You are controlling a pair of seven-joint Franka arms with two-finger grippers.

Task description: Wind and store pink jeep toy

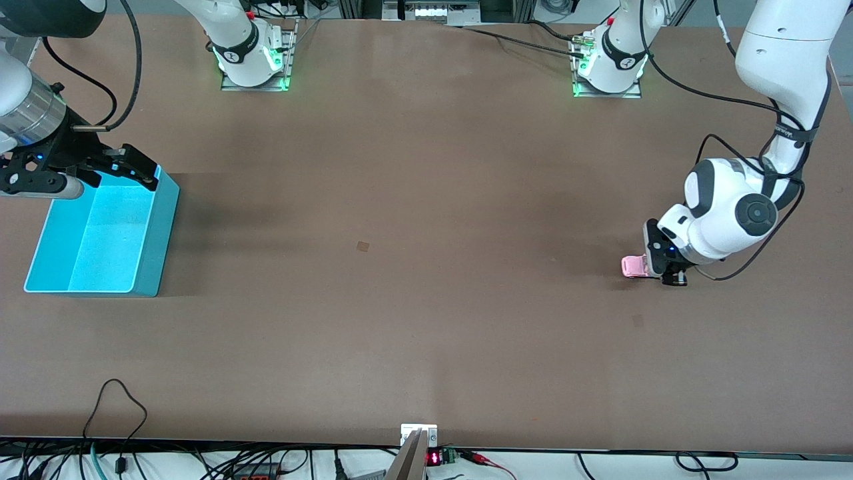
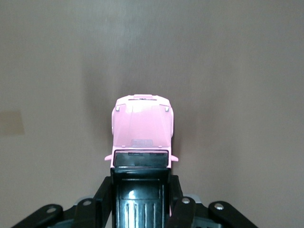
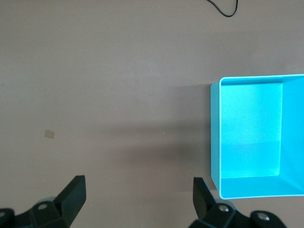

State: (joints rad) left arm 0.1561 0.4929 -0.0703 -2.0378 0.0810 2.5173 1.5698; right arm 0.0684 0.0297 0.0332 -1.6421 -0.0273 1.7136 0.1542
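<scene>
The pink jeep toy [image 1: 634, 266] sits on the brown table at the left arm's end. In the left wrist view its pink hood [image 2: 142, 127] points away from the camera and its black rear roof lies between the fingers. My left gripper [image 1: 656, 265] is shut on the jeep's rear, low at the table. My right gripper [image 1: 133, 167] is open and empty, up over the rim of the teal bin [image 1: 156, 233]. In the right wrist view the fingers [image 3: 73, 192] stand wide apart over bare table beside the bin [image 3: 216, 142].
The teal bin is open-topped and stands at the right arm's end of the table. A small square mark [image 1: 362, 246] lies near the table's middle. Cables and a small device [image 1: 420, 437] sit along the edge nearest the front camera.
</scene>
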